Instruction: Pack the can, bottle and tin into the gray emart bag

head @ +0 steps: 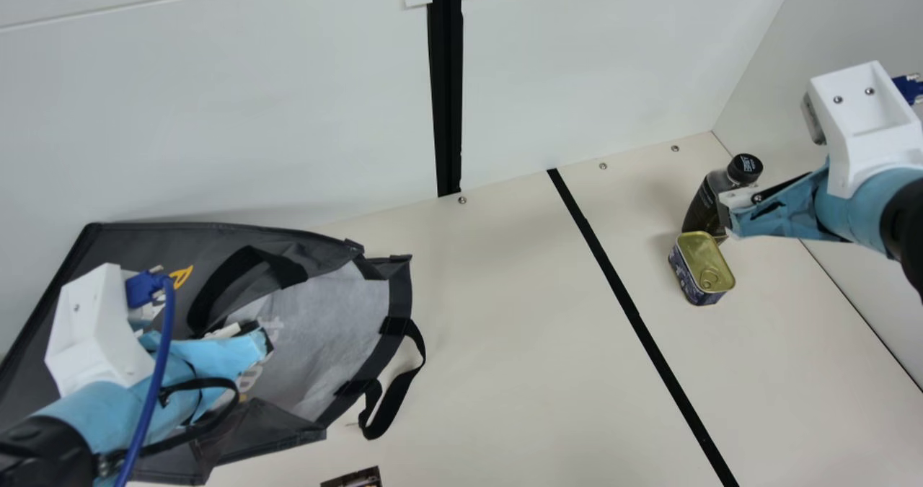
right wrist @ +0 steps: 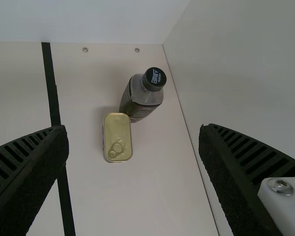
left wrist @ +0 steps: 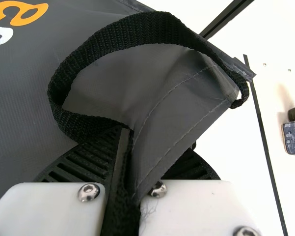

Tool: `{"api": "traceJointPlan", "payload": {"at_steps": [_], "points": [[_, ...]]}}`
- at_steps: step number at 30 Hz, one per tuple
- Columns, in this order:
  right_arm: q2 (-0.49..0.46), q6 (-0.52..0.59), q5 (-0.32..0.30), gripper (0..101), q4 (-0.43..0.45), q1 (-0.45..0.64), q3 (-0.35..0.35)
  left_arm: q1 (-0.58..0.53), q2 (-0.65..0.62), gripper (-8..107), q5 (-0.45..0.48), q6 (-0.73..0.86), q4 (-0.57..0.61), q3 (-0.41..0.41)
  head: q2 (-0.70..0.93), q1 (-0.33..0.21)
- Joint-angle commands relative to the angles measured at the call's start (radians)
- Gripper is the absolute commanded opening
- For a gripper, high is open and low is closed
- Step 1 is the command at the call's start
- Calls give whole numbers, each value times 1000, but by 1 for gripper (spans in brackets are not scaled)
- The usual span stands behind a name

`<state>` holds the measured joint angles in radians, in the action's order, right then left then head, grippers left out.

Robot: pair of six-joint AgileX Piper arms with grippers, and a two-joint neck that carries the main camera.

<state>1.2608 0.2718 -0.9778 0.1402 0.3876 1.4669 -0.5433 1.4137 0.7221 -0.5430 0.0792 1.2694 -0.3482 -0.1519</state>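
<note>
Tin [head: 704, 256] and bottle [head: 703, 209] are sitting out on the table [head: 505, 328], right side of frame, so that's two left to pack imo. Can't tell about the can. Right gripper [right wrist: 132, 129] is wide open; left gripper [head: 263, 341] has the bag [head: 324, 335] pinched, lower left.

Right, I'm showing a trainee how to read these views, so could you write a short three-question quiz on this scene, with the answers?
1. Multiple choice: what is the left hand gripping?
a) the tin's ring pull
b) the bottle's cap
c) fabric of the gray bag

2. True or false: the right hand is open, with its fingers wide apart.

3. Fill in: on the table, right beside the tin, stands a ____ with a black cap.

Key: 1 c; 2 true; 3 bottle.
</note>
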Motion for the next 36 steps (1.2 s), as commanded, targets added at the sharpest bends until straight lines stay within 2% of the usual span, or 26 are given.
{"api": "traceJointPlan", "payload": {"at_steps": [1, 9, 16, 36], "points": [[14, -1, 1, 91, 4, -1, 8, 0, 0, 10, 0, 0, 0, 0, -1, -23], [85, 1, 6, 91, -5, 10, 53, 0, 0, 10, 0, 0, 0, 0, -1, -23], [158, 13, -20, 91, -45, 31, 123, 0, 0, 10, 0, 0, 0, 0, -1, -23], [391, 25, -194, 91, -111, 90, 428, 0, 0, 10, 0, 0, 0, 0, -1, -23]]}}
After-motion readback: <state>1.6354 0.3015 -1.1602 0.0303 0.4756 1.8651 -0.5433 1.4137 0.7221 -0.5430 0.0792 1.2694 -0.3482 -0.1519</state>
